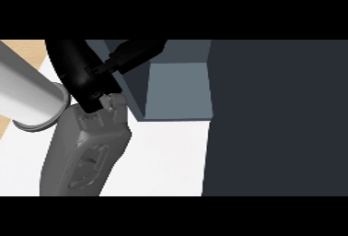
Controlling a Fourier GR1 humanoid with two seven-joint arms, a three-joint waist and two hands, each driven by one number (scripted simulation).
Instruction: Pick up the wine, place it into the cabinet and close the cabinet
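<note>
Your left hand (83, 83), black on its grey forearm (85, 152), is raised at about 10 o'clock, just left of the open cabinet (178, 87). No plainly labelled wine bottle shows. The nearest candidate is a pale bottle-like cylinder (27, 92) lying tilted at 9 o'clock, light grey and smooth, with a flanged rim at its lower end. It cannot be confirmed as the wine. Its right edge touches the hand, and you cannot tell whether the hand is closed on it.

The cabinet's blue-grey interior sits at about 12 o'clock, between slate walls. A dark door panel (279, 120) fills the whole 3 o'clock side, top to bottom. The white counter (163, 156) spreads below, with a tan wooden strip (20, 48) at the far left. The forearm crosses the counter from 7 o'clock and hides what lies beneath it.

Count: one forearm, one hand, one cylinder, one cabinet, one door panel.
</note>
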